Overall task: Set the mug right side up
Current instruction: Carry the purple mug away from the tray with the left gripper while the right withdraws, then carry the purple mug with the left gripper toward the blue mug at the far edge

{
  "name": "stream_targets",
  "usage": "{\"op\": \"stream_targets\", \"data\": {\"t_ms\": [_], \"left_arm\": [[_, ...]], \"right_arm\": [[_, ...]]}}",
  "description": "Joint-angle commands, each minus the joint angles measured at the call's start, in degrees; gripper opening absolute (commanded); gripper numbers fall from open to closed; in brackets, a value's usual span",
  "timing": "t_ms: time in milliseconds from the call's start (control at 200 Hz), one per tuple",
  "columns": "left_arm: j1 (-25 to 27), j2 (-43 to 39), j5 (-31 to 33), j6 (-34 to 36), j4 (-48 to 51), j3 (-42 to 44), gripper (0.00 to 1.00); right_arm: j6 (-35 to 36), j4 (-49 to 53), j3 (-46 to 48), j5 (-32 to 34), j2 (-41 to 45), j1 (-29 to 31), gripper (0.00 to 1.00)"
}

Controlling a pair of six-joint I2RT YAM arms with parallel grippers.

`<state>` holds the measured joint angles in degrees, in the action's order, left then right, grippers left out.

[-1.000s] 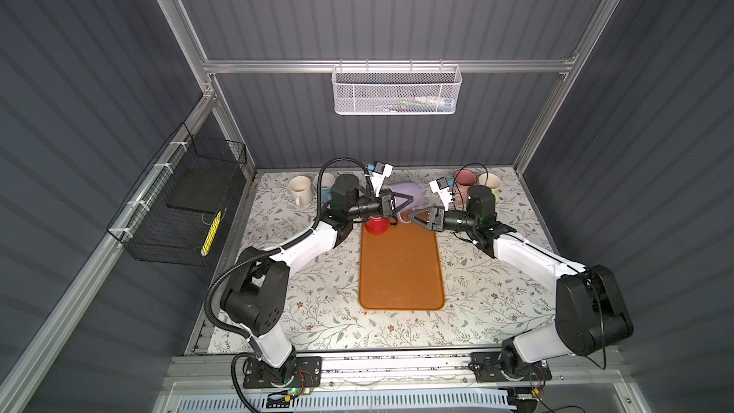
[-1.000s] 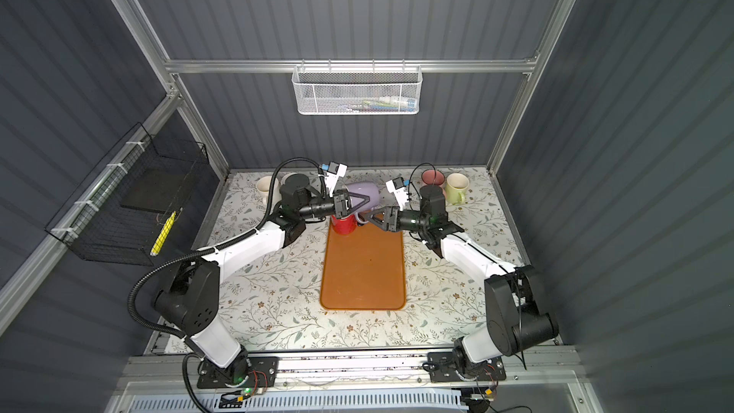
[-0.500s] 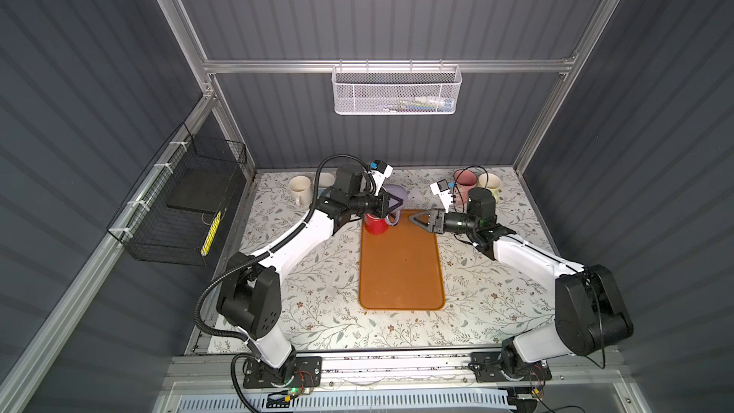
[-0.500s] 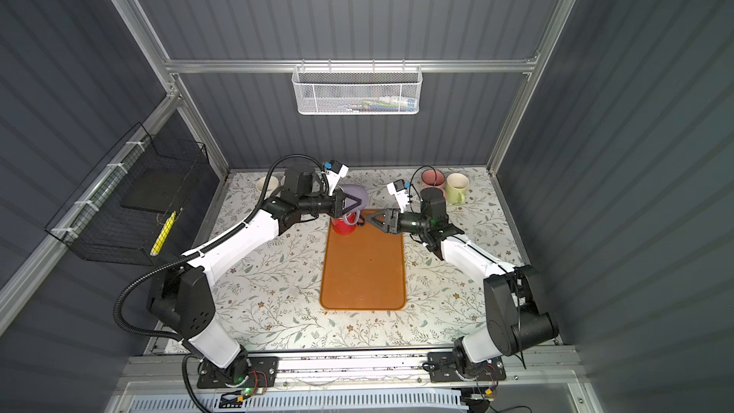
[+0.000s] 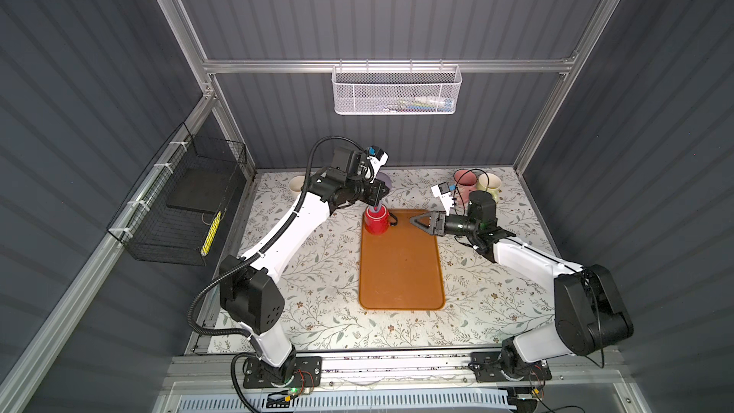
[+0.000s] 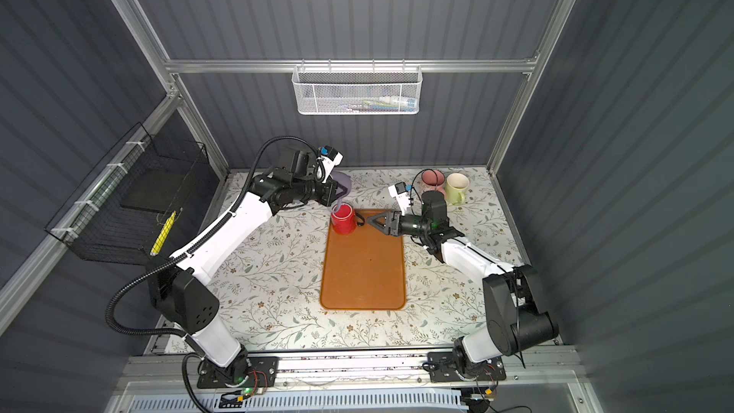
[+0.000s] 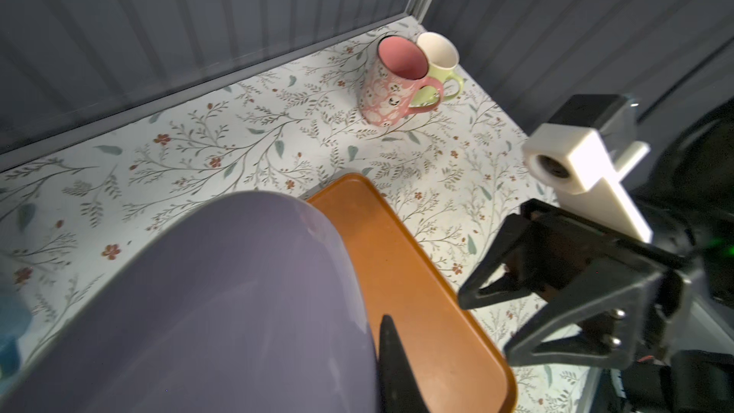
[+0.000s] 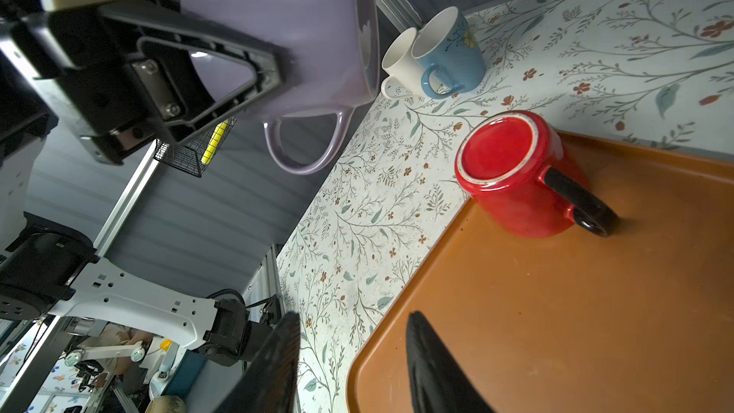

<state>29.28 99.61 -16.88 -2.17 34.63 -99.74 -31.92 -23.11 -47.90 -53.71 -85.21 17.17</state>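
My left gripper [image 5: 379, 193] is shut on the wall of a lavender mug [image 8: 310, 33], which hangs tilted on its side in the air over the far left corner of the orange tray [image 5: 401, 272]. In the left wrist view the mug [image 7: 238, 303] fills the frame beside one finger [image 7: 397, 371]; the other finger is hidden. A red mug [image 5: 376, 220] [image 8: 512, 176] with a black handle stands upside down on that corner. My right gripper [image 5: 415, 221] [image 8: 353, 319] is open and holds nothing, high over the tray just right of the red mug.
A pink mug [image 7: 389, 89] and a pale green mug [image 7: 441, 57] stand upright at the back right. A blue mug [image 8: 452, 53] and a white mug [image 8: 401, 61] stand at the back left. A wire basket [image 5: 178, 208] hangs on the left wall.
My left arm has moved the lavender mug back, away from the right gripper. The right gripper has stayed over the tray, its opening unchanged.
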Motion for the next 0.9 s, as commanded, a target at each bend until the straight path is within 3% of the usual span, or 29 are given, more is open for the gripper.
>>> {"op": "stream_targets", "data": {"t_ms": [0, 175, 455, 680, 895], "left_arm": [[-1.1, 2.2, 6.3, 3.5, 5.4, -6.6, 0.00], [-2.5, 9.7, 12.4, 3.9, 14.4, -17.1, 0.00], [-5.2, 19.6, 18.1, 6.1, 18.8, -27.3, 0.00], [-7.4, 28.3, 16.7, 7.7, 21.9, -35.7, 0.00], [-8.6, 33.4, 14.5, 7.3, 20.0, -37.4, 0.00]], "right_arm": [[-0.4, -2.1, 1.0, -0.6, 0.2, -0.2, 0.46], [-1.1, -3.5, 1.8, -0.7, -0.1, -0.2, 0.46], [-2.4, -5.8, 2.9, -0.8, -0.7, -0.2, 0.46], [-3.5, -7.3, 3.2, -0.3, -1.2, -0.2, 0.46], [-6.3, -11.7, 3.2, -0.5, -2.7, 0.2, 0.46]]}}
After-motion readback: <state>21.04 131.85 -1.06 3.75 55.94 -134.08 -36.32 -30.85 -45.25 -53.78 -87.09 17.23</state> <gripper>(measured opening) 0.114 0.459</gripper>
